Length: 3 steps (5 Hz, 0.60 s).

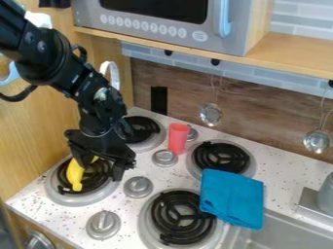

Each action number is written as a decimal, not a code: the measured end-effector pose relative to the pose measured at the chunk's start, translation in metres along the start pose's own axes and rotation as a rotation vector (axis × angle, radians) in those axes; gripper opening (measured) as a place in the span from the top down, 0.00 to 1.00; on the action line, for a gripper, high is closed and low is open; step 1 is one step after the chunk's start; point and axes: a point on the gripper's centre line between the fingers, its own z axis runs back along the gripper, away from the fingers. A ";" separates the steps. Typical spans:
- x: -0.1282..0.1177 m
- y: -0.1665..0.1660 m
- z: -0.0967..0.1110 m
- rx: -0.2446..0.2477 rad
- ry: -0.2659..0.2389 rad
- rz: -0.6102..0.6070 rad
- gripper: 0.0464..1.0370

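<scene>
Tool (100,171) at banana (75,175), whose long axis seemingly points frontward; can't tell if open or gripping

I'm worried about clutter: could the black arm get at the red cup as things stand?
Probably yes: the red cup stands beside a back burner, off to one side of the claw, and I see nothing tall between them.

The black arm (62,63) slants from upper left, its claw (98,169) pointing down.

1 wooden shelf (296,52) bearing 1 grey microwave (153,30) crosses blue-grey tiles (300,20) above a brown wood-grain backsplash (263,104).
</scene>
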 end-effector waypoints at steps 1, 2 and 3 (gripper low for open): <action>-0.004 -0.001 -0.006 -0.001 0.025 -0.002 0.04; 0.002 0.023 -0.027 0.033 0.086 0.099 0.04; 0.017 0.048 -0.047 0.064 0.113 0.197 0.04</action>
